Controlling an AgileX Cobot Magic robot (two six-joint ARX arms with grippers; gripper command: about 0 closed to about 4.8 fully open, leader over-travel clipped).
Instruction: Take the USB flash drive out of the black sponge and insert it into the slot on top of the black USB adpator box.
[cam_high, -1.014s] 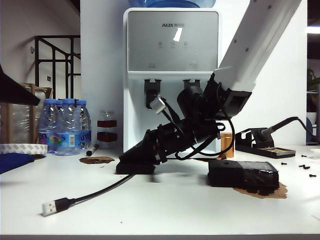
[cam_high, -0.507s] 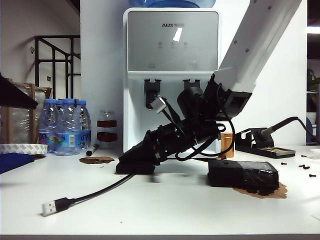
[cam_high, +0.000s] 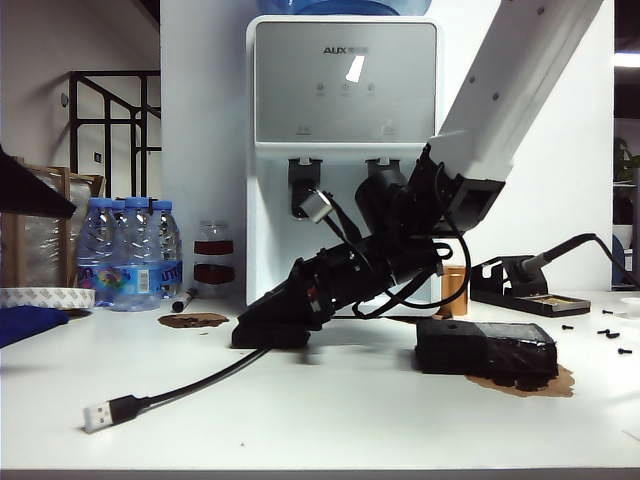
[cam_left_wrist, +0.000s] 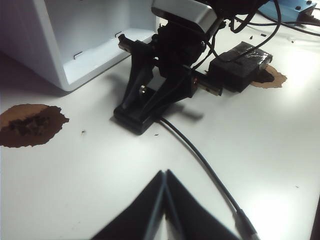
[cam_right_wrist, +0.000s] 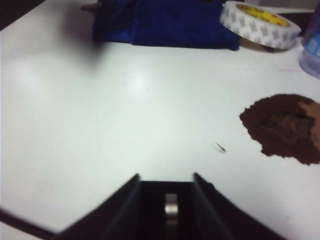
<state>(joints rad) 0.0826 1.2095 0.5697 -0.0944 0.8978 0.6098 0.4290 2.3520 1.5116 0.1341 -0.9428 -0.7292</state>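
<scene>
A: Bright, even indoor light; glare on the glossy white table (cam_right_wrist: 135, 82) and the silver dispenser panel (cam_high: 355, 70).

B: Soft shadows beneath the arm; both wrist views' lower foregrounds blur.

text read: I made out "AUX" on the water dispenser (cam_high: 345, 50) front panel | bottle labels (cam_high: 140, 275): print too small for me to read | tape roll (cam_right_wrist: 260, 17): pattern illegible

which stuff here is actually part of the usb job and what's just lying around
Job: USB flash drive in the black USB adpator box, between the fingers of the open right gripper; black sponge beside it; left gripper, shut, above the table nearby.
Lying about: water bottles, tape roll, blue cloth, soldering iron stand.
</scene>
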